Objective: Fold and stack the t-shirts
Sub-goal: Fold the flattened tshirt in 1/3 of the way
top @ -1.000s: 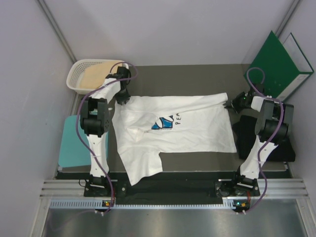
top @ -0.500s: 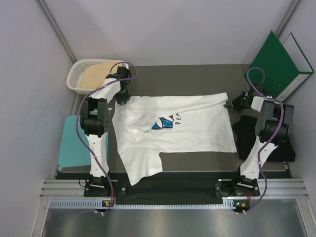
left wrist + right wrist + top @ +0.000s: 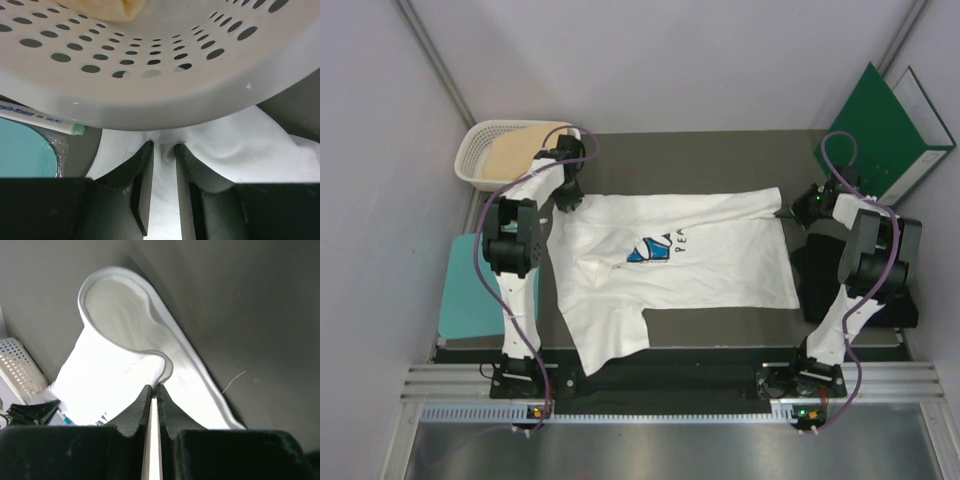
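A white t-shirt (image 3: 710, 265) with a blue-and-white print lies spread flat in the middle of the dark table. My left gripper (image 3: 567, 200) is at its far left corner, fingers part open over a bunched fold of the white cloth (image 3: 260, 145); the gap shows in the left wrist view (image 3: 164, 146). My right gripper (image 3: 788, 212) is at the far right corner, jaws (image 3: 155, 387) pressed together on the shirt's thin edge (image 3: 110, 370). A black t-shirt (image 3: 818, 285) lies at the right, partly under the right arm. A tan-peach t-shirt (image 3: 515, 152) sits in the basket.
A white perforated basket (image 3: 470, 150) stands at the back left, close over the left gripper (image 3: 150, 85). A marker pen (image 3: 40, 117) lies beside it. A teal board (image 3: 465, 290) is at the left edge, a green binder (image 3: 885, 130) at the back right.
The right gripper has closed on the shirt's far right edge, and the right arm's wrist shifted slightly. The left arm and the shirt have stayed put.
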Tool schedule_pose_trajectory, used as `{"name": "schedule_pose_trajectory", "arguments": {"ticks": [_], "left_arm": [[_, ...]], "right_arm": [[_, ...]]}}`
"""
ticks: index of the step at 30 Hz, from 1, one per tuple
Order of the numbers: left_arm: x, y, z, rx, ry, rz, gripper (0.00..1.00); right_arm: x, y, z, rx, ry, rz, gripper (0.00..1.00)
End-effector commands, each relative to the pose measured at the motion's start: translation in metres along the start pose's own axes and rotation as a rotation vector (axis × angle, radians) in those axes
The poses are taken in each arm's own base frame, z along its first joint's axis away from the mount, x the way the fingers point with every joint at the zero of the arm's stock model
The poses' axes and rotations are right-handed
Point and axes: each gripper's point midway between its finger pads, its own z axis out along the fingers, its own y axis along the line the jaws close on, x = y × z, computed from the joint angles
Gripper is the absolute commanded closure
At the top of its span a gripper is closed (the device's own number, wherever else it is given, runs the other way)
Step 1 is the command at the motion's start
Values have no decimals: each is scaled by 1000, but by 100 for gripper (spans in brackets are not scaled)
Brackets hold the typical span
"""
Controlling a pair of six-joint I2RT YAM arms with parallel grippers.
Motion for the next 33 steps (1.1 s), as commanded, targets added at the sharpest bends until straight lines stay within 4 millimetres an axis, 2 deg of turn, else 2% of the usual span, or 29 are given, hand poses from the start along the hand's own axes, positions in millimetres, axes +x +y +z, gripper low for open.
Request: {"name": "schedule_pose_trajectory", "arguments": {"ticks": [1, 3, 8, 12, 14, 15, 16, 18, 19, 22, 25, 31, 33], "left_arm": [[-13, 5, -9, -15, -47, -32, 70], [-14, 5, -10, -17, -51, -33, 70], [-15, 5, -10, -19, -49, -27, 71], [-17, 5, -11, -21, -53, -24, 71], [-16, 5, -11, -20, -51, -23, 71], [-17, 5, -12, -19, -54, -24, 70], [-18, 5, -12, -18, -55, -26, 68], [-20, 4, -15, -11, -61, -24, 63], [-20, 4, -16, -9, -62, -23, 56], [-25, 7, -27, -10, -79, -24, 40], [-30, 10, -35, -9, -112, -25, 30], [-34, 11, -38, -17, -121, -13, 30], [-33, 13, -40, -21, -120, -9, 31]], "right_arm": [[2, 9, -33, -23, -5, -56, 97], [6, 2, -38, -11, 6, -52, 97], [7, 0, -48, -6, 1, -65, 98], [17, -12, -47, 32, 45, -72, 98], [22, -21, -41, 55, 74, -80, 94], [27, -26, -41, 78, 101, -67, 91], [29, -32, -37, 94, 120, -65, 68], [28, -36, -38, 120, 120, -75, 48], [23, -35, -41, 126, 100, -88, 36], [8, -27, -50, 139, 39, -136, 17], [0, -25, -49, 145, 22, -155, 11], [-15, -26, -30, 123, -33, -163, 9], [-22, -26, -19, 115, -52, -173, 9]]}}
